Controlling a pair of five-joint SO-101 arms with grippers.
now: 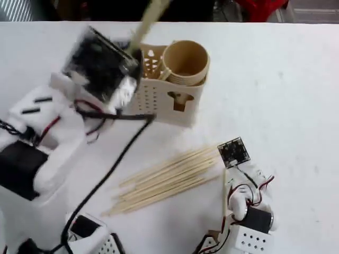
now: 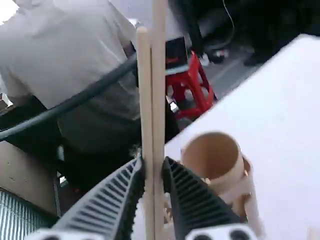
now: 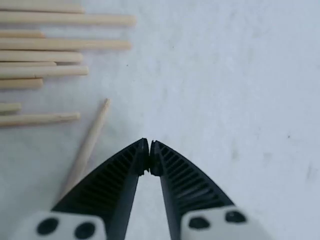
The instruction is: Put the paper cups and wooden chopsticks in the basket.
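My left gripper [image 2: 152, 167] is shut on two wooden chopsticks [image 2: 152, 95], held upright. In the high view these chopsticks [image 1: 149, 20] stick up above the left side of the cream basket [image 1: 159, 100], with the left gripper [image 1: 128, 54] right beside its rim. A stack of paper cups [image 1: 186, 62] lies in the basket, and its brown mouth [image 2: 212, 159] shows just past the left fingers. Several loose chopsticks [image 1: 168, 178] lie in a pile on the table. My right gripper [image 3: 149, 146] is shut on nothing, low over the table beside the pile's ends [image 3: 45, 57].
One stray chopstick [image 3: 86, 146] lies at an angle close to the right gripper's fingers. A black cable [image 1: 108, 172] runs across the table from the left arm. The white table [image 1: 286, 90] stretches away to the right of the basket.
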